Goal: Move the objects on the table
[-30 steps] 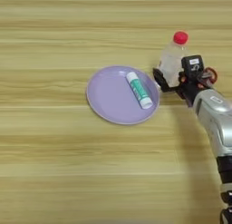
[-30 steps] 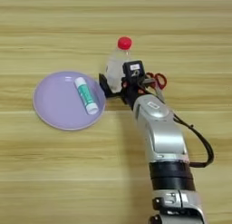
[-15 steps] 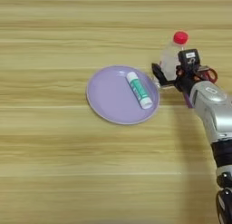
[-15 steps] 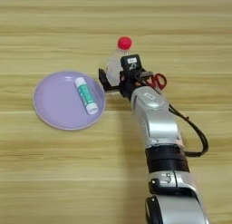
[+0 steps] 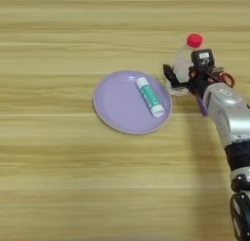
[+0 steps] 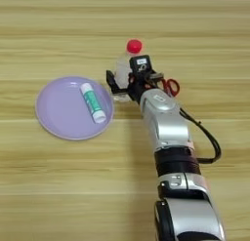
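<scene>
A clear bottle point(image 6: 124, 69) with a red cap point(image 6: 134, 46) stands upright on the wooden table point(image 5: 58, 186), toward its right side and a little beyond the middle. The right gripper point(image 6: 125, 84) reaches it from the near side on a silver forearm point(image 6: 163, 120). Its two black fingers point(image 6: 112, 82) sit on either side of the lower part of the bottle, one at the bottle's left and one at its right, spread about as wide as the bottle; whether they press on it I cannot tell. Just left of the bottle lies a round purple plate point(image 5: 114, 103), its right rim close to the left finger. On the right half of the plate lies a white tube point(image 5: 149, 96) with a green label, on its side, pointing from the far edge toward the near right. A red piece point(image 6: 170, 86) shows at the right of the gripper's wrist, and a black cable point(image 6: 207, 137) loops along the arm.
</scene>
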`<control>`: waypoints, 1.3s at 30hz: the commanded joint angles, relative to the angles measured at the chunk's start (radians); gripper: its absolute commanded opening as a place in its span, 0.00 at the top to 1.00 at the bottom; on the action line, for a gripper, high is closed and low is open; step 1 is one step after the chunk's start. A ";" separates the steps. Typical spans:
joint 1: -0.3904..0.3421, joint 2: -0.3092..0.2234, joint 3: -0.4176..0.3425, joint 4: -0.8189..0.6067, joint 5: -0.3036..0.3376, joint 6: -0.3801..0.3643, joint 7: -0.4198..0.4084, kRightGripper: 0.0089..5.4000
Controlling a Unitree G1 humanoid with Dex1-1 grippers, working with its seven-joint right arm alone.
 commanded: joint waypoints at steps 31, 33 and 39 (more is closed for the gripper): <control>-0.087 0.002 -0.019 -0.024 -0.008 -0.125 -0.021 0.41; -0.086 0.002 -0.018 -0.032 -0.011 -0.141 -0.025 0.41; -0.081 0.002 -0.013 -0.050 -0.027 -0.175 -0.039 0.41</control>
